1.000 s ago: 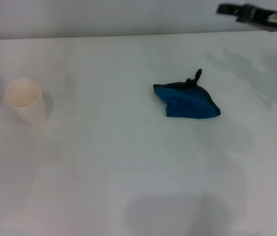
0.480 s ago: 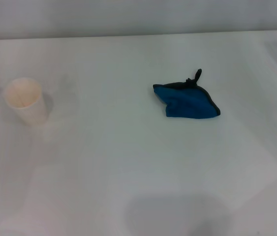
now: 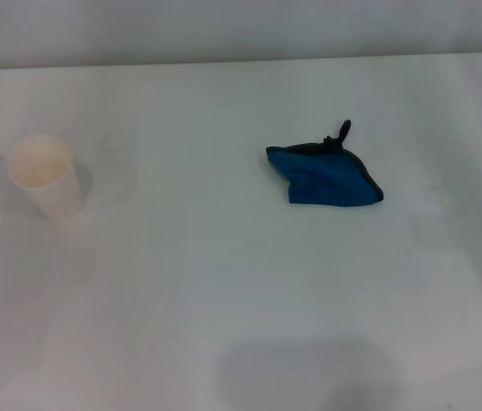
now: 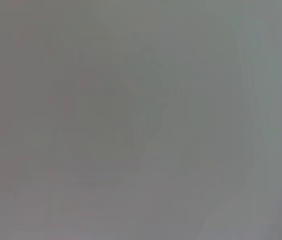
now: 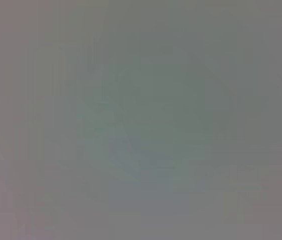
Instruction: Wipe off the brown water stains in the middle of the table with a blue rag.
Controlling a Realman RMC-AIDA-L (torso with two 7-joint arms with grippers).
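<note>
rag and paper cup on a white table, no arm in sight

near edge of the table [image 3: 223, 325] shows no brown stains; midway, paper cup [image 3: 45, 175] upright at left; blue rag [image 3: 330, 175] crumpled right of centre, loop up, probably dropped after wiping; neither gripper visible, jaws cannot be told

Soft, even light from above; my head view is bright and washed out.
The white surface [image 3: 223, 282] shows a broad grey shadow at its near edge and fainter ones at both sides. Both my wrist views are a featureless grey blur, wholly out of focus.
</note>
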